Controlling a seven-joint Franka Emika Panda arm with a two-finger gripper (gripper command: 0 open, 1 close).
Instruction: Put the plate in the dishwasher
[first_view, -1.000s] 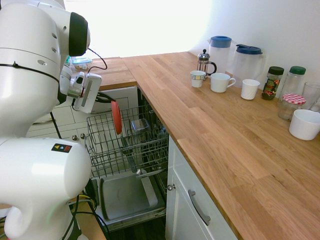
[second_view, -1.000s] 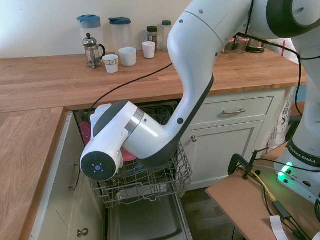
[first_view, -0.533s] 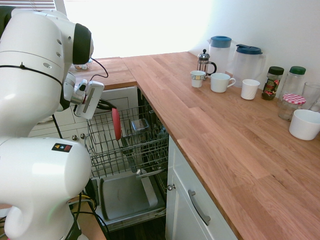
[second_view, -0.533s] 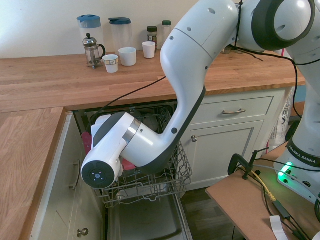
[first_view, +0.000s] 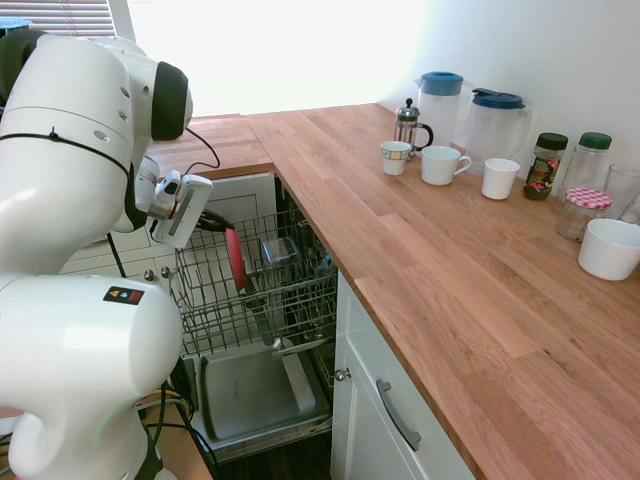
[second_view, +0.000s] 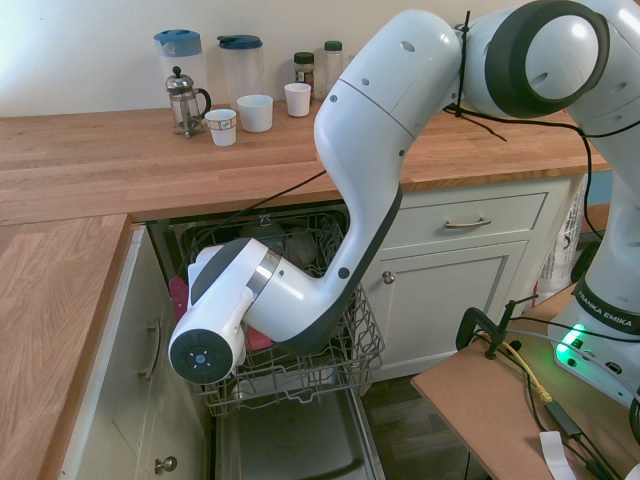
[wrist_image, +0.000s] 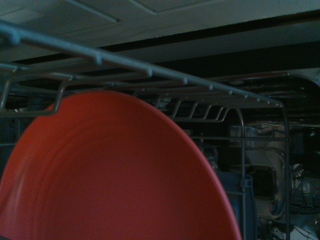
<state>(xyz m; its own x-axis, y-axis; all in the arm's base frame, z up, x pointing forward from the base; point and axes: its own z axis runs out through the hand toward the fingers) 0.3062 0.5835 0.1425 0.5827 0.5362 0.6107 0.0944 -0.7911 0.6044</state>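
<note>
The hand (first_view: 215, 222), at left of frame, is clamped on the plate (first_view: 235, 258), which hangs upright, apparently edge-down between the rack (first_view: 290, 290) wires.

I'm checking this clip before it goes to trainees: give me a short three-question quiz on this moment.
1. True or false: the plate stands on edge inside the pulled-out wire rack of the dishwasher.
2. The hand is: A) open above the counter; B) shut on the plate; C) shut on the white bowl.
3. Fill in: in the first exterior view, the French press stands on the wooden counter just in front of a jug with a ____ lid.

Key: 1 true; 2 B; 3 blue.
</note>
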